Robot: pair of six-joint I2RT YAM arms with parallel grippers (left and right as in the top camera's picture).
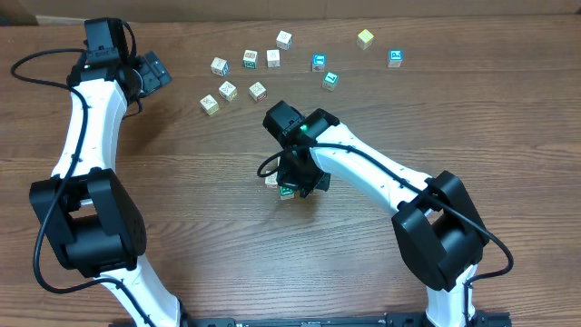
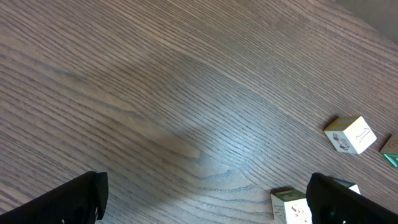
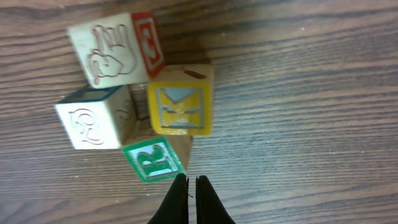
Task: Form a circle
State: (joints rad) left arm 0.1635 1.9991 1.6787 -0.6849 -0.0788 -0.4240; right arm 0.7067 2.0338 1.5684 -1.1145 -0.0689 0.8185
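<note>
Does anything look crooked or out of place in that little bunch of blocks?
Yes. The green R block sits twisted at an angle to the yellow block beside it, while the others sit more squarely, so the bunch looks lopsided.

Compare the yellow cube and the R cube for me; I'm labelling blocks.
The yellow cube shows a blue-grey figure on yellow; the R cube a green letter on white. The yellow cube sits square to the view, the R cube askew. The R cube lies nearer the right gripper than the yellow cube. Both are small, like-sized cubes.
</note>
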